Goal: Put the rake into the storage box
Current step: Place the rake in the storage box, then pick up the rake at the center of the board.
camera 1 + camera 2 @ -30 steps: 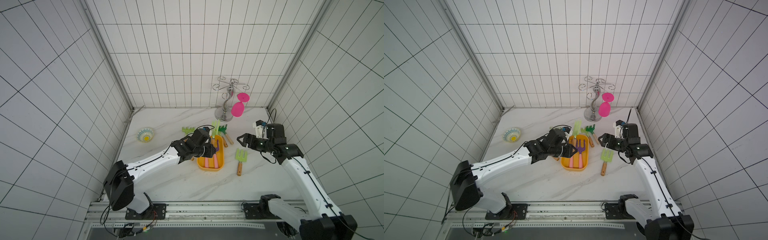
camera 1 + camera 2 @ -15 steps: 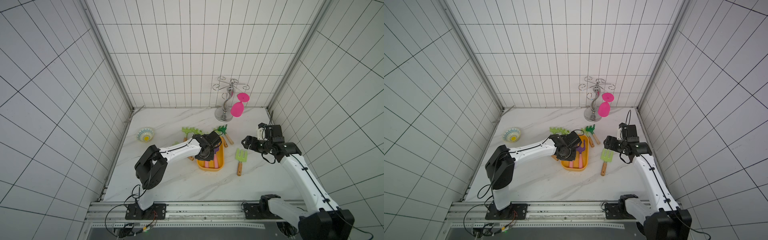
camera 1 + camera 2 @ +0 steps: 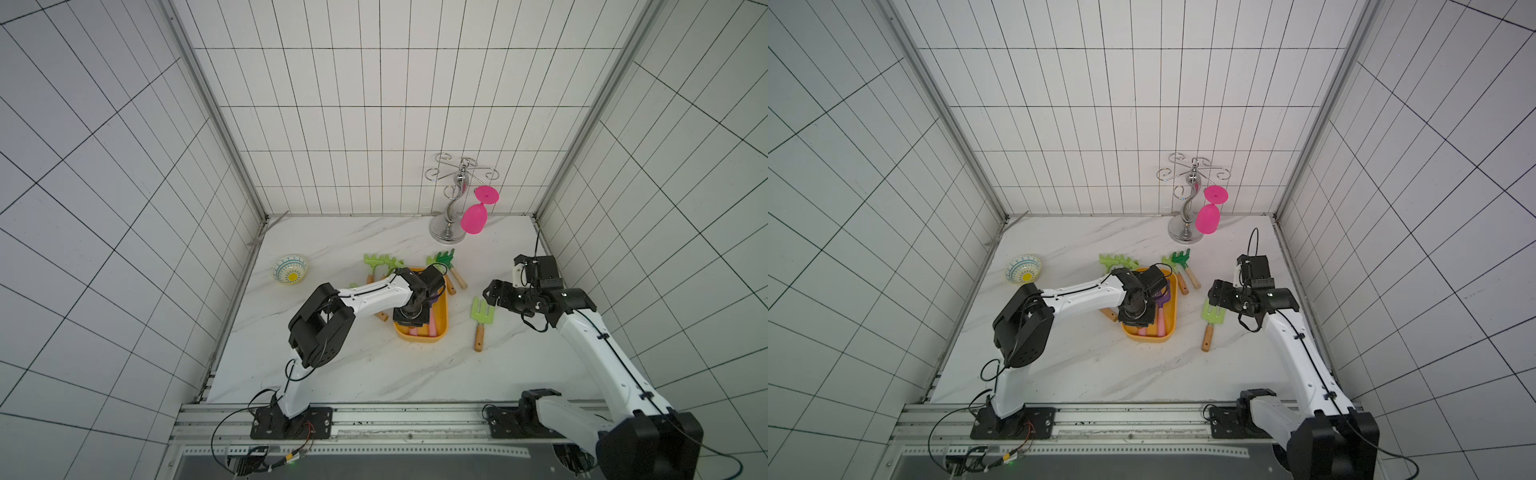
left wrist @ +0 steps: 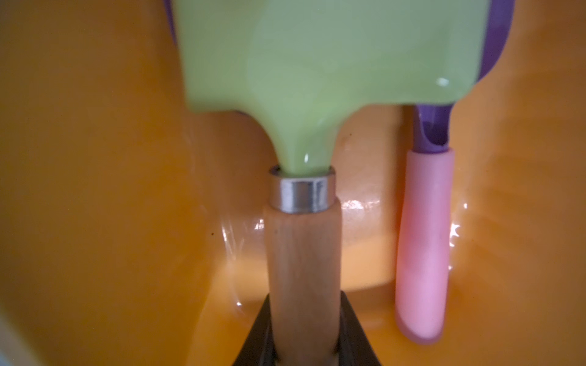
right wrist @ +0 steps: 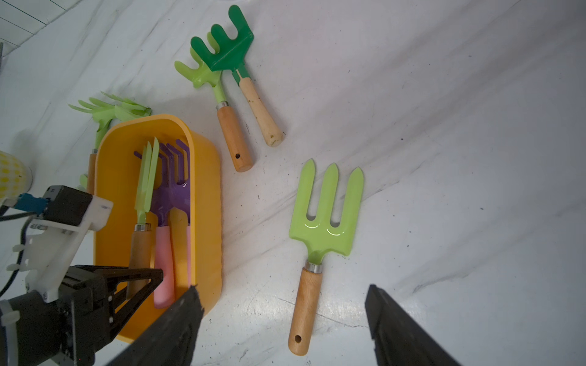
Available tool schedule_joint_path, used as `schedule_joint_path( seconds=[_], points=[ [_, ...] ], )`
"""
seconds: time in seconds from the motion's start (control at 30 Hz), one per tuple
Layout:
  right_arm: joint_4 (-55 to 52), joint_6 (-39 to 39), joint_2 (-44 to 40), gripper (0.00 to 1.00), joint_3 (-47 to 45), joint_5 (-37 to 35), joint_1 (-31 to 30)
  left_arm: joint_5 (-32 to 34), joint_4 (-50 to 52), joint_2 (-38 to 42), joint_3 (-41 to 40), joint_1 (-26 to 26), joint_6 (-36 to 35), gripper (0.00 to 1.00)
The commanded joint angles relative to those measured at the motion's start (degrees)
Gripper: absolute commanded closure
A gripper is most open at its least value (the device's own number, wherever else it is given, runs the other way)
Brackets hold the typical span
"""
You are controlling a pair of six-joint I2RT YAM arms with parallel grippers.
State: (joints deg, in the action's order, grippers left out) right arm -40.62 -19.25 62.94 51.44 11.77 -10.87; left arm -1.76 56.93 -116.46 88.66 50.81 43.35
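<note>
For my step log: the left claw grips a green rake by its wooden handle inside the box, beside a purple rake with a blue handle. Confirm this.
Not quite: the handle of the purple rake is pink, not blue, as the left wrist view shows. The rest is right: the left claw grips the green rake by its wooden handle inside the box.

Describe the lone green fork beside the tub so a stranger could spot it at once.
On the white marble table, find the yellow tub near the middle. To its right lies a light green fork with a wooden handle. Unlike the bent-toothed rakes nearby, it has three flat, straight prongs and touches nothing.
</note>
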Motion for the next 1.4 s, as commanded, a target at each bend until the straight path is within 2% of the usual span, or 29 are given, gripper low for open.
schedule_joint_path(
  seconds=[0.0,0.1,0.27,0.4,0.63,0.8,1.07,1.37],
  points=[
    [-1.04,-1.81,1.97,0.16,-2.91,-2.9,0.09,0.04,0.11,-0.34,1.99,-0.62,1.1,0.75],
    [-1.04,-4.5,3.69,0.18,-4.09,-5.42,-0.54,-0.35,0.15,-0.34,2.3,-0.8,1.55,0.71],
    [-1.06,-5.97,5.94,0.19,-5.98,-6.99,-1.78,-0.37,-0.98,0.85,1.93,-0.61,2.22,0.58],
    [-1.05,-7.06,8.44,0.2,-6.1,-6.15,-2.89,0.15,-1.92,2.13,1.42,-0.56,2.95,0.56],
    [-2.76,-10.2,11.34,0.23,-6.0,-8.85,-8.07,7.54,-3.4,8.98,3.18,2.37,1.39,0.47],
    [-3.04,-11.73,13.93,0.25,-5.92,-9.31,-10.34,12.24,-4.37,14.55,2.84,4.25,-1.3,0.44],
    [-1.64,-12.04,19.15,0.3,-5.97,-8.97,-11.49,17.11,-7.53,22.77,-3.25,4.63,-3.62,0.42],
    [4.11,-13.86,24.21,0.44,-6.7,-7.73,-13.0,19.04,-8.42,25.46,-7.22,4.41,-3.54,0.42]
  ],
)
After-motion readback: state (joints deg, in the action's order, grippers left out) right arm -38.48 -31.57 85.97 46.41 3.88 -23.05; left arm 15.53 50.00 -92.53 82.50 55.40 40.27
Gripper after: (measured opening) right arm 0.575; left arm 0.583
